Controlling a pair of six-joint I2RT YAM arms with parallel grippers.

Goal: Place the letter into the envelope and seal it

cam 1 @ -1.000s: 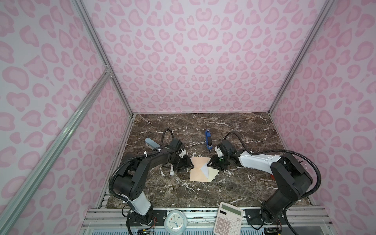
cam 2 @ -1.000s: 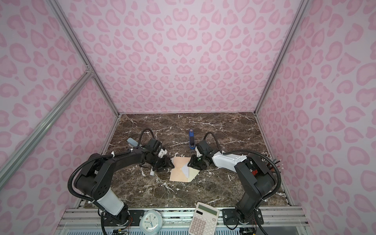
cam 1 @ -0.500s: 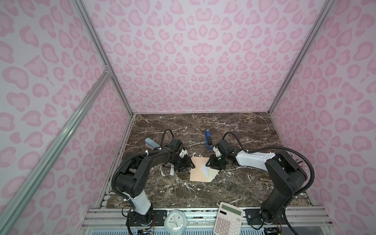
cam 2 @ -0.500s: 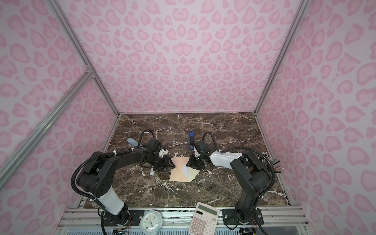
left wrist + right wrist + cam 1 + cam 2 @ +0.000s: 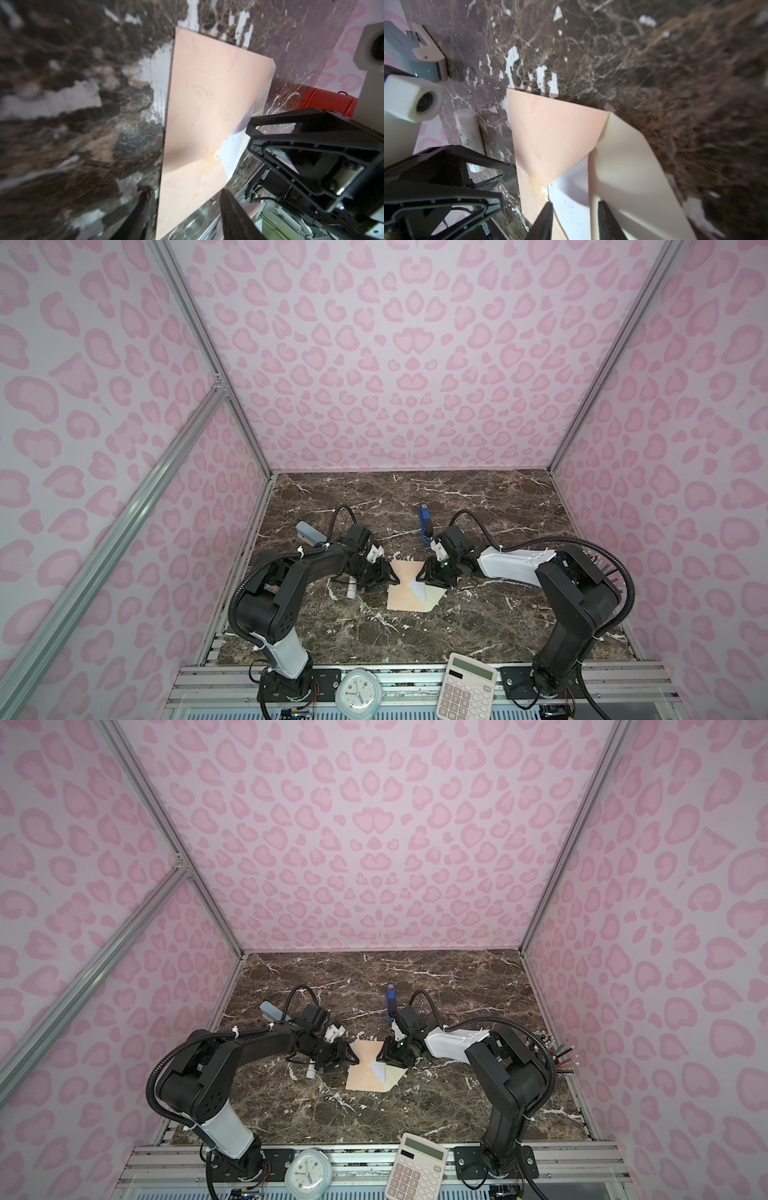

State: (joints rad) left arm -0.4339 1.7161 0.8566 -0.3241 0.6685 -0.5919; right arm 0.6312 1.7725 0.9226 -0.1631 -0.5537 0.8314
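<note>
The peach envelope [image 5: 404, 595] [image 5: 365, 1075] lies flat on the marble in both top views. Its cream-lined flap [image 5: 623, 166] is folded out to the right and lifts off the table. A white dotted triangle [image 5: 571, 193] shows between flap and peach face. The letter is partly hidden. My left gripper [image 5: 384, 576] [image 5: 185, 209] is open and low, and the envelope's left edge [image 5: 187, 197] lies between its fingers. My right gripper [image 5: 426, 577] [image 5: 575, 216] is open over the envelope's middle, astride the flap's fold and the white triangle.
A white tube [image 5: 351, 592] lies just left of the envelope. A grey stapler [image 5: 309, 533] and a blue object [image 5: 424, 524] sit further back. A calculator [image 5: 465, 691] and a clock [image 5: 357, 697] rest on the front rail. A red tin [image 5: 326, 101] stands at the right.
The right arm's elbow has shifted slightly left. Both grippers stay at the envelope, and the envelope has not moved.
</note>
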